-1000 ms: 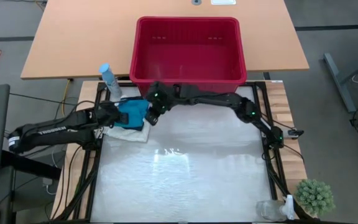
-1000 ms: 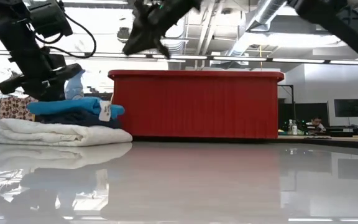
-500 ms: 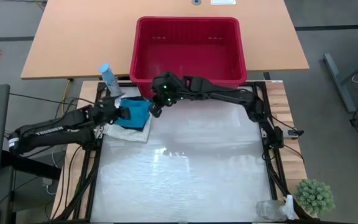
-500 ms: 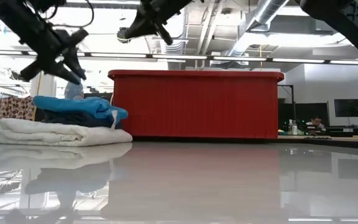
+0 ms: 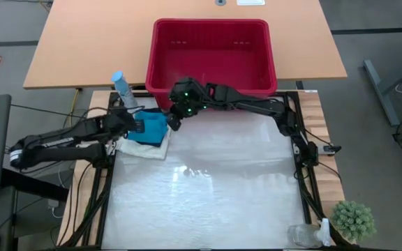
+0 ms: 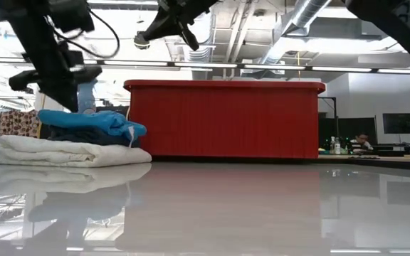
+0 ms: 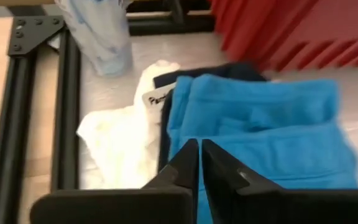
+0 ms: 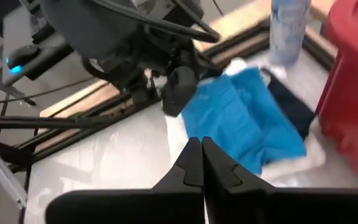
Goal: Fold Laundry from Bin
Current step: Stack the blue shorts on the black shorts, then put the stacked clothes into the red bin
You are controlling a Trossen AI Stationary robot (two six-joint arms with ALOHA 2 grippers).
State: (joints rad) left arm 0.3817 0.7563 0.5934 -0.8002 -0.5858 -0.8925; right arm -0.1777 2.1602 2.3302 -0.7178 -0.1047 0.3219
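Laundry (image 5: 147, 132) sits stacked at the table's left edge just beside the red bin (image 5: 211, 56): a teal piece (image 6: 91, 121) on a dark one (image 7: 166, 124), on a folded white one (image 6: 62, 151). The left gripper (image 5: 135, 126) hangs over the stack, clenched on nothing. The right gripper (image 5: 173, 123) hovers near the stack's far corner, also clenched and empty. A bottle (image 5: 122, 88) stands behind the stack.

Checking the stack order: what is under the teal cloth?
Under the teal cloth lies the navy one, both stacked on the folded white cloth on the table. How far the navy piece reaches beneath the teal is covered.
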